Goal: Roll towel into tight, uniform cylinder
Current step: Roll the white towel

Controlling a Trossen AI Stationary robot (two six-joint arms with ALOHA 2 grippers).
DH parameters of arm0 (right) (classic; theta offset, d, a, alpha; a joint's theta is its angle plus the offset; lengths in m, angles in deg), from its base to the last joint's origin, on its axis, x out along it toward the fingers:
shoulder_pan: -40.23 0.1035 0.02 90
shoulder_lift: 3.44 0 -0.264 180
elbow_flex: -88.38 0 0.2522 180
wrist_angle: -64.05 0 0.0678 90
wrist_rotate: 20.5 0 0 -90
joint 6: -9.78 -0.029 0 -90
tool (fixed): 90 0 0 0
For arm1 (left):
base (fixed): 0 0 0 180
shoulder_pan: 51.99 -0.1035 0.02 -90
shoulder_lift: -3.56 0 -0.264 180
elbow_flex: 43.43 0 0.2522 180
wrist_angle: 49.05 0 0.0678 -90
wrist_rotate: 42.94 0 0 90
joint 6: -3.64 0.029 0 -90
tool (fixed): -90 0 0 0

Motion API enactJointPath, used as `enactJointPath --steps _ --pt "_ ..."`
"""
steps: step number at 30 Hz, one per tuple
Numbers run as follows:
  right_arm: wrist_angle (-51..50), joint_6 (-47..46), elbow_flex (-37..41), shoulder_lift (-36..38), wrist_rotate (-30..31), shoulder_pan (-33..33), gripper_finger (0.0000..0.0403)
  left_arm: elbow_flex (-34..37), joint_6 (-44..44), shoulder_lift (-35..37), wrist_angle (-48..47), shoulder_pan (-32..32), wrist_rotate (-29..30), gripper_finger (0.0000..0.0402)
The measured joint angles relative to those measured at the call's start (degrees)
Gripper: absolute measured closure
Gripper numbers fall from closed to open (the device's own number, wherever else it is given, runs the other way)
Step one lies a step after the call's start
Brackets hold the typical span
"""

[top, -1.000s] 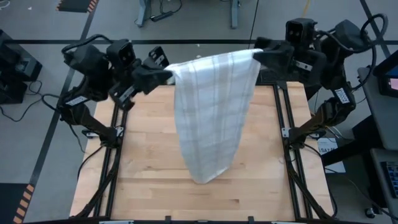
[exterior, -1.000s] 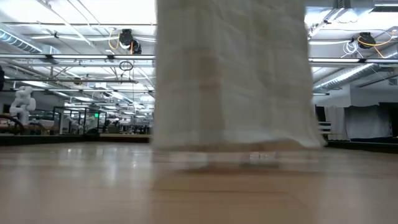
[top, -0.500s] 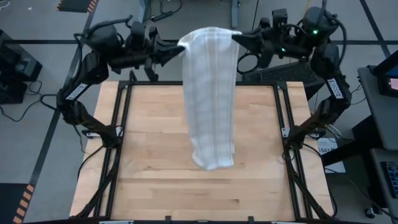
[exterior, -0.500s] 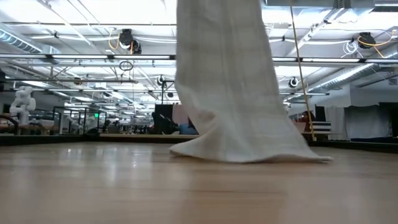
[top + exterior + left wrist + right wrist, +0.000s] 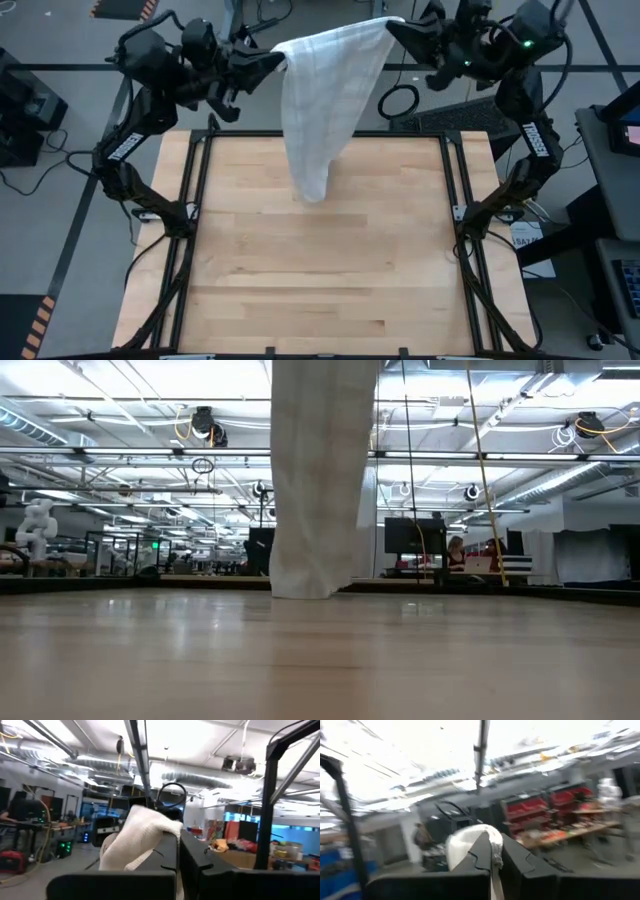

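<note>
No text, label, brand, number or sign can be read in any of the views. The towel (image 5: 325,95) shows only its faint checked grid, and the arms, the worktop (image 5: 320,290) and the room behind carry no legible lettering.

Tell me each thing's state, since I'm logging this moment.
towel: hanging from two top corners, unrolled, lower end at the table.
left gripper: shut on one towel corner, raised.
right gripper: shut on the other corner, raised.
table: bare wood.
</note>
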Motion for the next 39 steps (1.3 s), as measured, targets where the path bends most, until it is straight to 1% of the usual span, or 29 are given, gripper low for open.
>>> enactJointPath --steps 3,6,10,15,20,25,30,32,34,36,39 --pt "2.69 -2.57 0.00 0.03 -2.17 0.98 0.0399 0.03 -0.04 -0.07 1.25 1.46 -1.28 0.0400" --pt "4.71 -2.80 0.04 0.03 -3.84 2.94 0.0399 0.04 -0.07 -0.11 4.72 3.42 -3.14 0.0400" --pt "8.05 -4.25 0.08 0.03 -4.03 5.88 0.0399 0.09 -0.55 -0.17 8.52 6.08 -3.14 0.0400" --pt "8.34 -4.39 0.13 0.03 -3.54 10.57 0.0399 0.11 -5.73 -0.24 11.42 9.66 -2.38 0.0400" --pt "7.94 -3.31 0.13 0.03 -2.81 15.42 0.0399 0.11 -6.02 -0.20 11.73 14.42 -2.37 0.0400" --pt "8.05 -6.72 0.13 0.03 1.23 20.13 0.0399 -0.08 -8.54 -0.20 11.72 18.86 -2.04 0.0400" --pt "7.99 -10.30 0.13 0.03 1.51 24.14 0.0399 -0.11 -8.99 -0.20 11.51 21.53 -2.04 0.0400" --pt "7.14 -10.92 0.13 0.03 0.78 25.23 0.0399 -0.20 -8.97 -0.18 10.81 21.54 -3.26 0.0400" --pt "4.96 -9.59 0.02 0.03 -1.59 25.61 0.0399 -0.32 -8.44 0.00 8.08 21.23 -4.73 0.0400" --pt "1.17 -7.50 -0.10 0.21 -1.87 25.66 0.0399 -0.42 -5.84 0.58 3.25 20.36 -5.77 0.0400" --pt "-3.66 -4.86 -0.19 0.45 -1.55 24.80 0.0399 -0.63 -1.42 1.12 -4.73 18.54 -5.78 0.0400"
